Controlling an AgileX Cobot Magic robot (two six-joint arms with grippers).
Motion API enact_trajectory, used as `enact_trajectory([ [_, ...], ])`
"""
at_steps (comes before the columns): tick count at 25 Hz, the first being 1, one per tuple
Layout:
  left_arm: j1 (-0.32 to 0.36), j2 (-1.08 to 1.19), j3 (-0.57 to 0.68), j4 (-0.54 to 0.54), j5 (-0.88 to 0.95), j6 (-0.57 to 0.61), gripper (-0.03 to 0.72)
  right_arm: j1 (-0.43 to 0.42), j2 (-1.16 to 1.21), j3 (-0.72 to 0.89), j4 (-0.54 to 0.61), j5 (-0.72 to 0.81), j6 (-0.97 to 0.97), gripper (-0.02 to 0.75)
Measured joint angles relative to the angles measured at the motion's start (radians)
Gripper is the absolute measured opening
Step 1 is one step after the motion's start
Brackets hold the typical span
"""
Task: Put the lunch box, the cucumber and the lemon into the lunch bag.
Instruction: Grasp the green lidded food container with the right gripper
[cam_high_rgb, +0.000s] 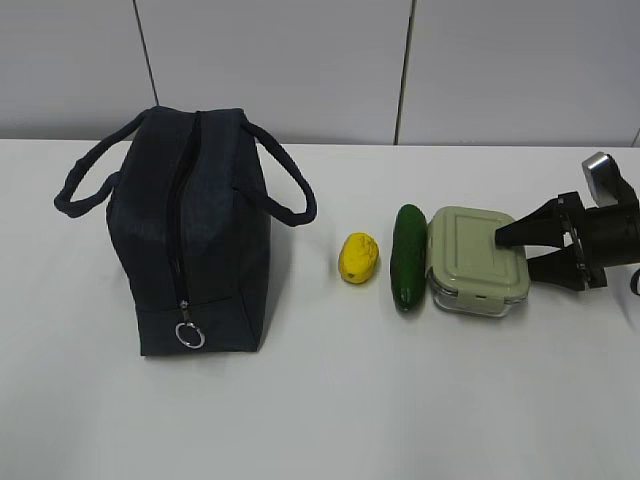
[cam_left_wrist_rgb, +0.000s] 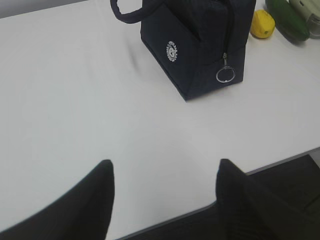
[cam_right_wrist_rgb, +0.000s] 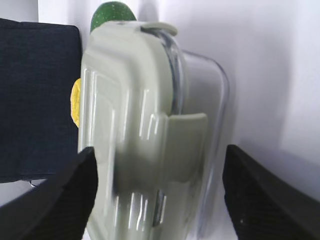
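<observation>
Two fingers of the right pincer (cam_high_rgb: 512, 250) stand apart, straddling the box's (cam_high_rgb: 475, 260) right end. Box lies right of the cucumber (cam_high_rgb: 408, 256), lemon (cam_high_rgb: 358, 258) and zipped bag (cam_high_rgb: 190, 230). Left pincer (cam_left_wrist_rgb: 165, 192), also apart, hovers far off.

Left gripper (cam_left_wrist_rgb: 165, 200) hovering high over the white table (cam_left_wrist_rgb: 75, 100), fingers spread wide.
Up ahead stands the navy lunch bag (cam_left_wrist_rgb: 200, 45), zipper ring (cam_left_wrist_rgb: 225, 75) dangling and white logo (cam_left_wrist_rgb: 172, 51) facing us; beyond it, the lemon (cam_left_wrist_rgb: 262, 24), then the cucumber (cam_left_wrist_rgb: 287, 20).
</observation>
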Motion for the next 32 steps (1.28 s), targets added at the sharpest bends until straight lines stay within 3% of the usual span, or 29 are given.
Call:
enact_trajectory([
  [12,0.000,0.000,0.000,0.000,0.000,0.000,0.447,0.000,0.000,-0.002,0.015,0.000,-0.001,0.582],
  [32,0.000,0.000,0.000,0.000,0.000,0.000,0.447,0.028,0.000,-0.002,-0.055,0.000,0.018,0.581],
])
